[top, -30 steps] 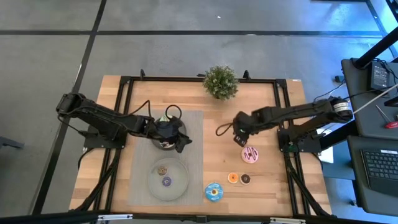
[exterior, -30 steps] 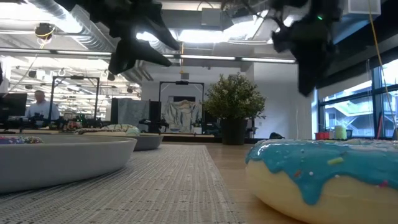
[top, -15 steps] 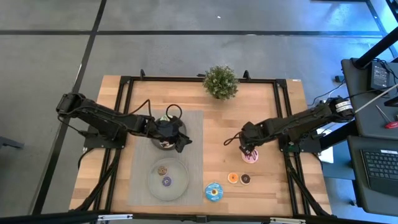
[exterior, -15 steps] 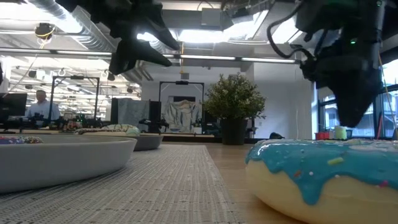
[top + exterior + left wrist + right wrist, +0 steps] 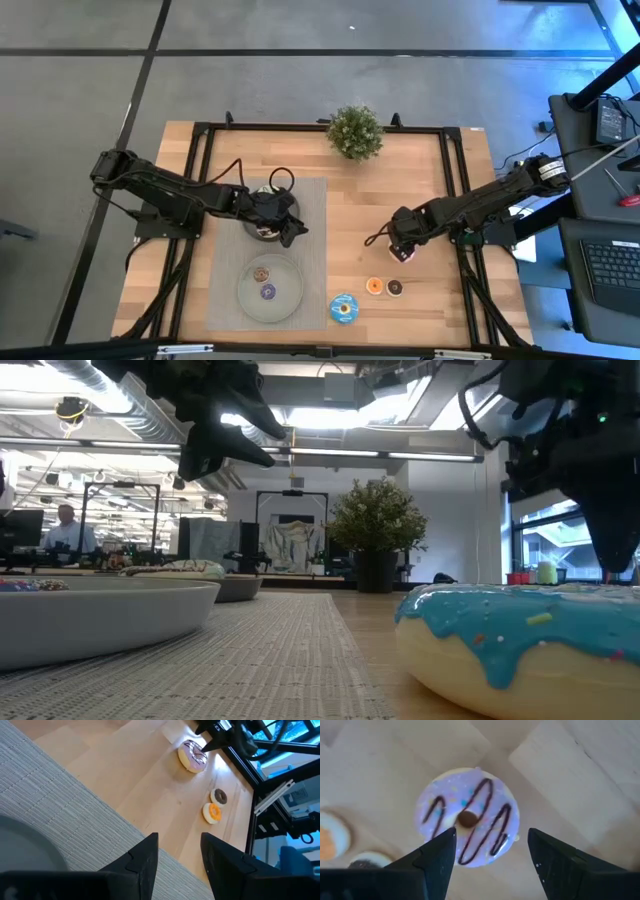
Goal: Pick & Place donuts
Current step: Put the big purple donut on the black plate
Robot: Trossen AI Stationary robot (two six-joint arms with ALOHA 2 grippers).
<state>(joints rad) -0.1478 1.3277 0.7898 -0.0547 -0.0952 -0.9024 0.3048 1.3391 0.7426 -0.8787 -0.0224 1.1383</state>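
Right pincer (image 5: 490, 865) now lower over pink-striped donut (image 5: 468, 816)

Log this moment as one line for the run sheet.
right gripper: open, over pink-striped glazed ring donut on wooden table | left gripper: open, above grey round plate | donut not grasped

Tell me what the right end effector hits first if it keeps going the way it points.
Most likely the pink-striped donut: the right end effector is open, its fingers either side of it, bare wood around. How far off is unclear.
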